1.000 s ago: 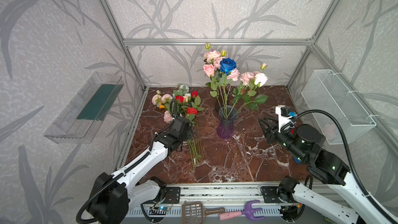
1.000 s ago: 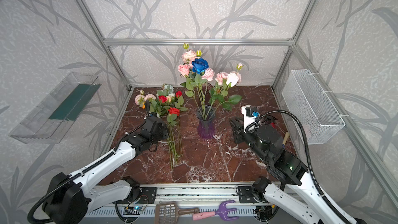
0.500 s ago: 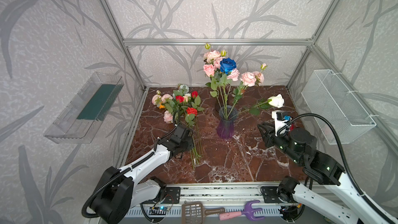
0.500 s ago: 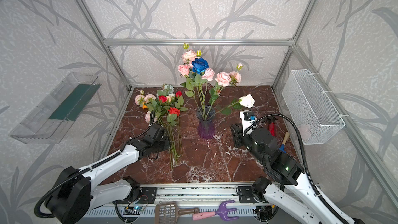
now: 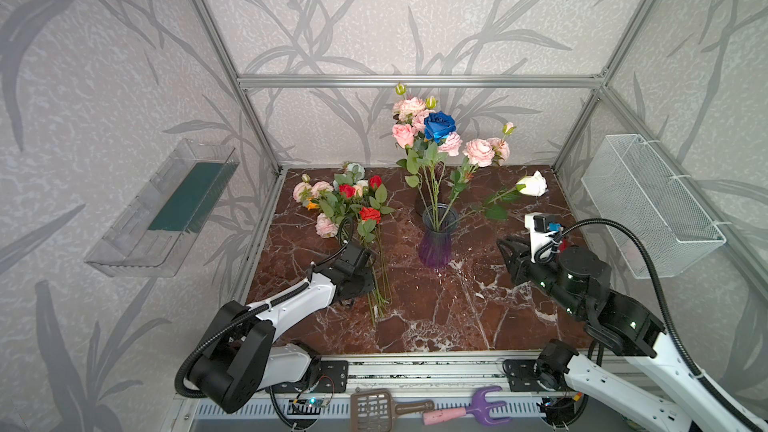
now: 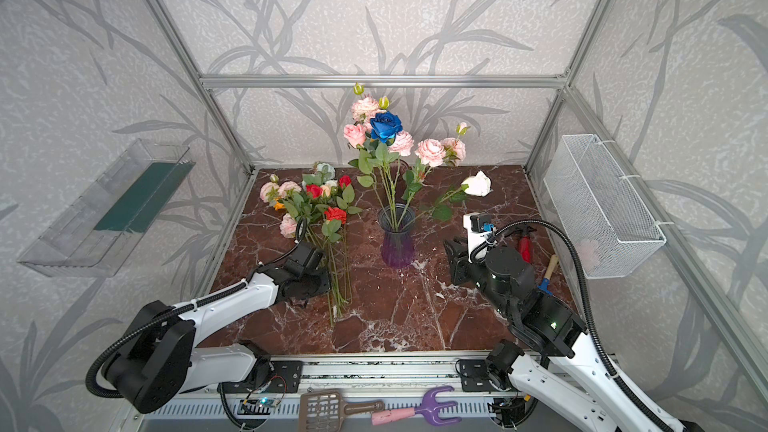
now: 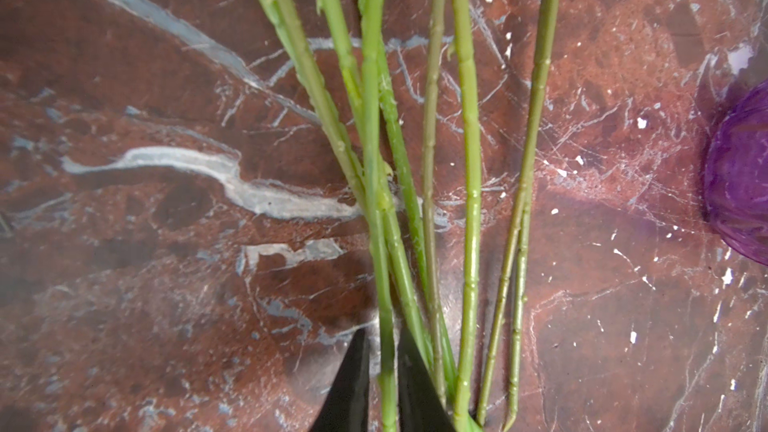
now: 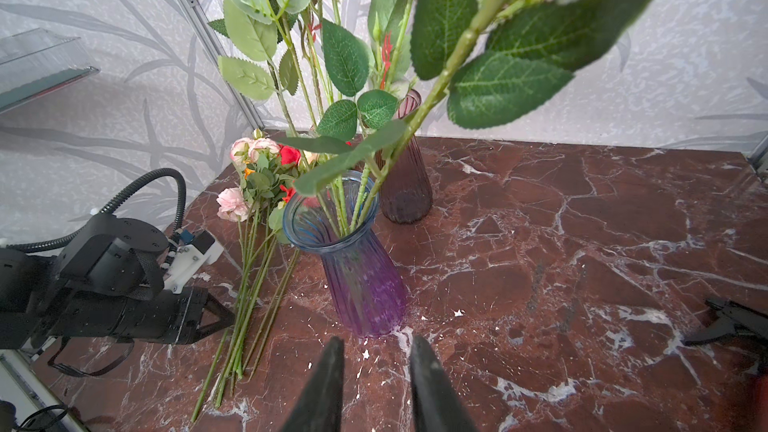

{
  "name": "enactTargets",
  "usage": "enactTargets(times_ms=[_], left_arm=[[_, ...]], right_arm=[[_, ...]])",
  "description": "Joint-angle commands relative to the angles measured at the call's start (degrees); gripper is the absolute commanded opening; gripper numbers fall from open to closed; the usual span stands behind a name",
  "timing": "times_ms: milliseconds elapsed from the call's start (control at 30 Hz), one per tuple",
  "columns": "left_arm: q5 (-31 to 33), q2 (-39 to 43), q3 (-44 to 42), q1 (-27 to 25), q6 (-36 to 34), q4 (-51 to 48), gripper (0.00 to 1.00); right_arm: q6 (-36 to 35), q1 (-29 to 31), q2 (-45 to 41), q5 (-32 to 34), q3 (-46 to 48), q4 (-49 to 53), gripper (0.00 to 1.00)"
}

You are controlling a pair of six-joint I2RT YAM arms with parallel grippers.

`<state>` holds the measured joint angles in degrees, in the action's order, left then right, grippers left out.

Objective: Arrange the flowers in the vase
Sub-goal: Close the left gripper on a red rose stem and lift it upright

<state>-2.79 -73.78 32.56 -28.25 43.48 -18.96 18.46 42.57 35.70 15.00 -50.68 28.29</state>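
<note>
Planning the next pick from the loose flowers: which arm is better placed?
Likely left. The left gripper has its jaws either side of one stem of the loose flowers; the right gripper is empty near the vase, away from them.

Left arm [image 5: 291, 303]: reaches from its base at the front rail, forward and inward, with the white forearm low and nearly level over the worktop [image 5: 440, 317].
Left wrist: black, bent down from the forearm, pointing steeply down at the stems.
Left gripper [image 7: 383, 351]: down at the worktop, its dark fingers [image 7: 351, 388] narrowly apart on either side of one flower stem [image 7: 384, 326]. Whether they press it cannot be told.
Right arm [image 5: 582, 280]: rises from the front right base with the elbow bent, the forearm slanting forward and inward.
Right gripper [image 8: 376, 347]: raised off the worktop, fingers apart with nothing between them.
</note>
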Motion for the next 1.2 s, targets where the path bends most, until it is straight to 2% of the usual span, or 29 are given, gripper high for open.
enactTargets(times_ms=[0, 133, 333, 433, 700, 867, 933, 1167], left_arm=[[-0.28, -1.42, -1.09, 0.3, 0.02, 1.42, 0.2], [0.17, -3.52, -0.92, 0.3, -0.82, 2.17, 0.22], [1.12, -3.48, -0.27, 0.32, -1.03, 0.76, 0.07], [2.03, 0.32, 1.27, 0.36, -1.16, -2.49, 0.0], [6.96, 14.17, 7.71, 0.39, -2.82, -10.47, 0.0], [7.61, 17.92, 13.06, 0.56, -5.16, -14.45, 0.0], [6.11, 19.78, 14.3, 0.56, -7.02, -12.64, 0.0], [-2.98, 29.56, 12.8, 0.39, -14.36, 3.89, 0.0]], right_arm=[[0.35, -0.17, 0.15, 0.7, -0.1, -0.97, 0.29], [0.35, -0.18, 0.49, 0.63, -0.3, -1.1, 0.29], [0.26, -0.19, -0.17, 0.81, -0.7, -0.32, 0.29], [0.31, -0.2, -0.59, 0.9, -0.96, -0.19, 0.29], [0.53, -0.2, -0.7, 0.42, -1.95, -0.87, 0.29], [0.37, -0.2, -0.47, -0.53, -3.31, -1.14, 0.29], [0.17, -0.2, -0.16, -2.13, -4.56, -1.4, 0.29], [0.82, -0.11, 3.83, -13.41, -10.66, -2.88, 0.41]])
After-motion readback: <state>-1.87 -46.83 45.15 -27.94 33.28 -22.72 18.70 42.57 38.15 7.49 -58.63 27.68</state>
